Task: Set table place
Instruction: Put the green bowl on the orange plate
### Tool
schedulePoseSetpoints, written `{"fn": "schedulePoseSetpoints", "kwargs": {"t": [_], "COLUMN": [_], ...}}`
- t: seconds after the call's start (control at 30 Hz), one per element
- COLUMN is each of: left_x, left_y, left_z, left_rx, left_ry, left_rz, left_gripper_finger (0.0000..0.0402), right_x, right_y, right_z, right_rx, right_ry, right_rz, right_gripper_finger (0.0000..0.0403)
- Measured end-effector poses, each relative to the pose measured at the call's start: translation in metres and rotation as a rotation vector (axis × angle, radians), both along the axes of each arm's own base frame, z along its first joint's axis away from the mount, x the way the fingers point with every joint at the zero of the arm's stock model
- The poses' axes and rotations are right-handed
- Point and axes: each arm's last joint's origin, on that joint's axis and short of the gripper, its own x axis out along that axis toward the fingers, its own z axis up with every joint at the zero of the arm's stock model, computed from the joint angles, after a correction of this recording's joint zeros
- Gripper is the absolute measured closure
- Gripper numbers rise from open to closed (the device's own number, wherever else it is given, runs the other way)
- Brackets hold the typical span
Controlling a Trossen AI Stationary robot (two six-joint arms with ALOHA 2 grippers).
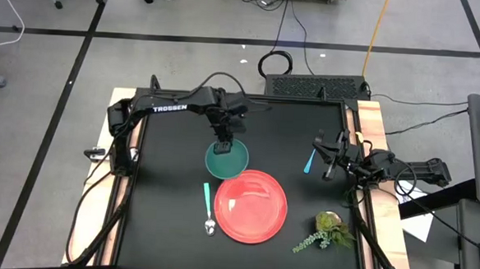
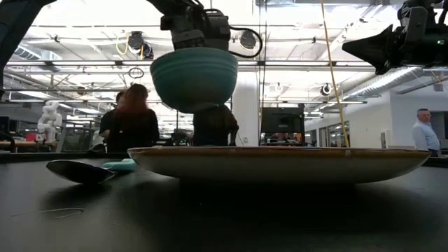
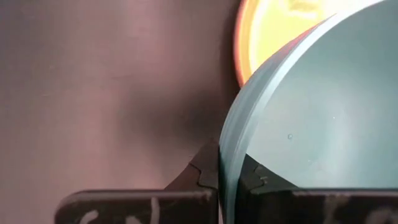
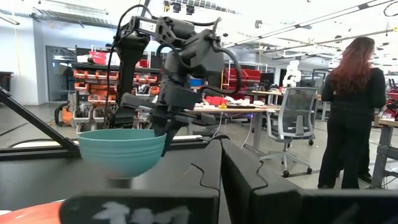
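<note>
Left gripper [image 1: 223, 144] clamped on rim of green bowl [image 1: 226, 158], one finger inside, one outside; bowl held clear of table [image 1: 161, 221], hanging just past far edge of red plate [image 1: 251, 206]. Plate flat on black tabletop, near centre, slightly twd front. Teal-handled spoon [image 1: 207, 207] lying just beside plate on left-arm side, bowl end twd front. Right gripper [image 1: 327, 167] raised over right part of table, fingers closed, holding nothing. Small teal utensil [image 1: 309, 161] on table close by it. Plant sprig w/ round base [image 1: 327, 230] at front-right corner. Person in dark top [image 4: 351, 106] standing in room beyond.
</note>
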Motion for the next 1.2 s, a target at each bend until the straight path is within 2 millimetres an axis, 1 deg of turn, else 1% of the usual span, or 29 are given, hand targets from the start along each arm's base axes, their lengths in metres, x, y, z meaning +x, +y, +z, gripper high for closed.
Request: {"fn": "schedulePoseSetpoints", "kwargs": {"t": [0.23,0.3,0.63,0.77,1.0,1.1,1.2], "left_x": [0.008,0.010,0.012,0.015,0.028,0.037,0.046], "left_y": [-0.027,-0.031,-0.035,-0.041,-0.063,-0.069,-0.073], "left_z": [0.000,0.000,0.001,0.001,0.006,0.011,0.021], "left_rx": [0.000,0.004,0.004,-0.002,-0.009,-0.014,-0.011], "left_ry": [-0.005,-0.017,-0.026,-0.032,-0.085,-0.109,-0.136], "left_rz": [-0.069,-0.082,-0.080,-0.065,-0.079,-0.078,-0.087], "left_gripper_finger": [0.0398,0.0397,0.0394,0.0397,0.0398,0.0395,0.0398], "right_x": [0.000,0.000,0.000,0.000,0.000,0.000,0.000], "right_y": [0.000,0.000,0.000,0.000,0.000,0.000,0.000], "right_z": [0.000,0.000,0.000,0.000,0.000,0.000,0.000], "right_rx": [0.000,0.000,0.000,0.000,-0.001,0.000,0.000], "right_ry": [0.000,0.000,0.000,0.000,0.000,-0.001,-0.003], "right_rz": [0.000,0.000,0.000,0.000,0.000,0.000,0.000], "right_gripper_finger": [0.0403,0.0403,0.0403,0.0403,0.0403,0.0403,0.0403]}}
